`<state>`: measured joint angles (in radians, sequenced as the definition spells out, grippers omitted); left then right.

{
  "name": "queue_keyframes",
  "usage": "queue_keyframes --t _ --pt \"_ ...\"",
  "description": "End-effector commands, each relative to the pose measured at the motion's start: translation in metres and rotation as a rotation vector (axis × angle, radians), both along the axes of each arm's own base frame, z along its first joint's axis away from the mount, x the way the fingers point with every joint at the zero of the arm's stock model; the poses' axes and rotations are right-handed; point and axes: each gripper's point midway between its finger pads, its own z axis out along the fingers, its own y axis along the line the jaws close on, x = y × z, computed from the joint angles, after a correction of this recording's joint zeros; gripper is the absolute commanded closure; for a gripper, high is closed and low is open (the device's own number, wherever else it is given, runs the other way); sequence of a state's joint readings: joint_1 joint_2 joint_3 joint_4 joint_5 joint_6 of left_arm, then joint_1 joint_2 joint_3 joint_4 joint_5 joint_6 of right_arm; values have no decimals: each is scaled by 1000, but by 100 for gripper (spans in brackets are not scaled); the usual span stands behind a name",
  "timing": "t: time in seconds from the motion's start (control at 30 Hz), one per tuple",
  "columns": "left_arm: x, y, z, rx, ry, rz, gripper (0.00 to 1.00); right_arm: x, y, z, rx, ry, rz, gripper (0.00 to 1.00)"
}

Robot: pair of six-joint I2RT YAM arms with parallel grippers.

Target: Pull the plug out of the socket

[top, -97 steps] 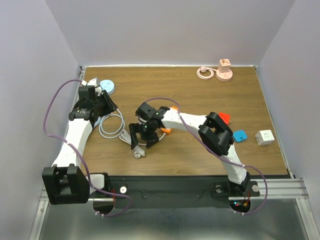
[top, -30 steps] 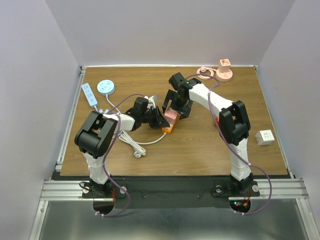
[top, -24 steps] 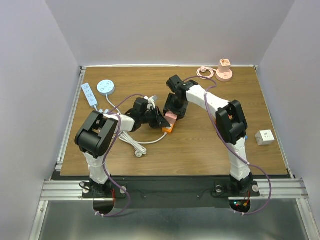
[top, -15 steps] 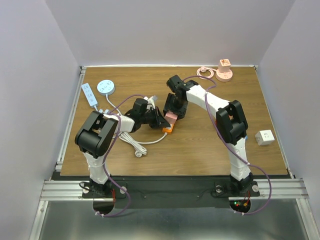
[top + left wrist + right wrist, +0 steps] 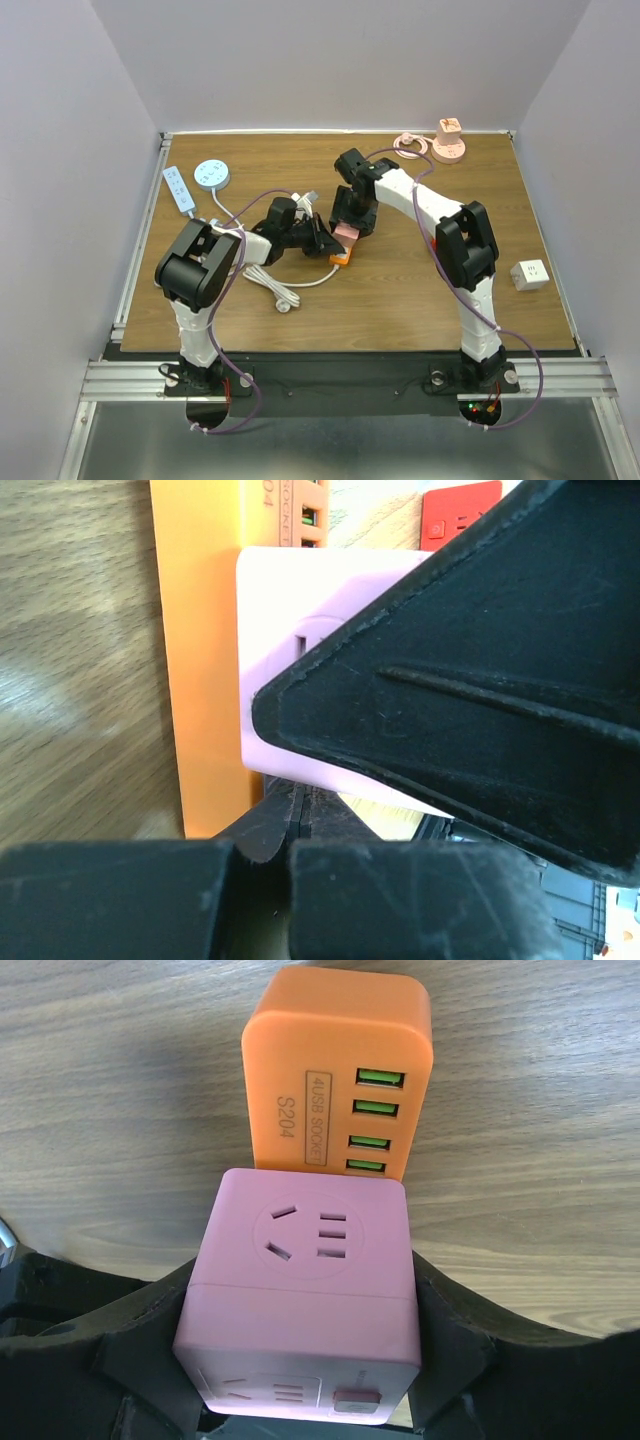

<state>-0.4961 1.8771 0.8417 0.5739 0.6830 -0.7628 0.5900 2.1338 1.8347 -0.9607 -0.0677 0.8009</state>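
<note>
A pink cube socket (image 5: 347, 232) sits joined to an orange USB socket block (image 5: 341, 258) at mid table. My right gripper (image 5: 352, 222) is shut on the pink cube. In the right wrist view the cube (image 5: 305, 1280) fills the space between the black fingers (image 5: 130, 1330) and the orange block (image 5: 338, 1070) lies just beyond it. My left gripper (image 5: 322, 243) is at the block's left side. In the left wrist view its fingers (image 5: 270, 825) are pressed together with nothing between them, their tips at the edge of the pink cube (image 5: 280, 660) and the orange block (image 5: 200, 680).
A white cable (image 5: 270, 285) with a plug lies left of centre. A white power strip (image 5: 180, 188) and a round light-blue socket (image 5: 211, 173) are at the back left. A pink round socket (image 5: 447, 143) is at the back right. A white cube (image 5: 530, 274) is at the right.
Both arms have come from elsewhere to the joined cubes. The right gripper closed on the pink cube. In the last half second the cubes and the white cable's plug shifted slightly right.
</note>
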Motion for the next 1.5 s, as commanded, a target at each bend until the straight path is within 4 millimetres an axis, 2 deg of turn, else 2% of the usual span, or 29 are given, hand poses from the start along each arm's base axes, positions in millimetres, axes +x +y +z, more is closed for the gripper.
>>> queue_keyframes --t 0.0,0.23,0.37,0.57,0.67,0.7,0.77,0.8,0.9,0.93,0.97,1.0,1.07,1.27,1.37,1.43,1.47 --pt "-35 43 -96 289 199 68 100 -6 27 99 194 -125 67 100" --pt "-40 44 -106 307 219 65 100 -4 28 129 219 -165 72 100" --pt "-39 43 -110 312 226 62 100 -6 28 135 234 -166 78 100" --pt "-40 42 -114 316 234 57 100 -5 17 118 184 -147 72 100" --pt "-38 40 -103 298 221 61 100 -4 6 99 140 -120 62 100" --pt "-38 38 -98 284 218 57 100 -3 3 94 128 -111 59 100" --pt "-33 32 -70 234 178 62 100 -5 -5 73 119 -51 55 100" --pt "-28 26 -45 190 134 58 100 -3 -11 68 127 -32 47 100" --pt "-19 19 1 132 61 55 100 -5 -11 52 165 38 72 99" --pt "-15 16 28 107 2 55 100 -3 -14 48 171 49 80 100" --pt "-15 18 35 117 -7 58 100 -4 -12 47 190 63 91 99" --pt "-7 16 53 108 -58 61 100 0 -14 38 196 85 89 100" --pt "0 14 62 121 -79 56 100 -2 -8 32 244 125 128 100" --pt "3 8 40 148 -37 26 100 0 -2 -4 260 204 177 97" --pt "6 7 25 171 -20 19 100 4 -4 -14 231 205 170 78" --pt "7 7 13 183 -2 13 100 6 -3 -13 230 196 169 58" --pt "8 6 11 187 -5 8 100 10 -4 -13 223 185 166 53"
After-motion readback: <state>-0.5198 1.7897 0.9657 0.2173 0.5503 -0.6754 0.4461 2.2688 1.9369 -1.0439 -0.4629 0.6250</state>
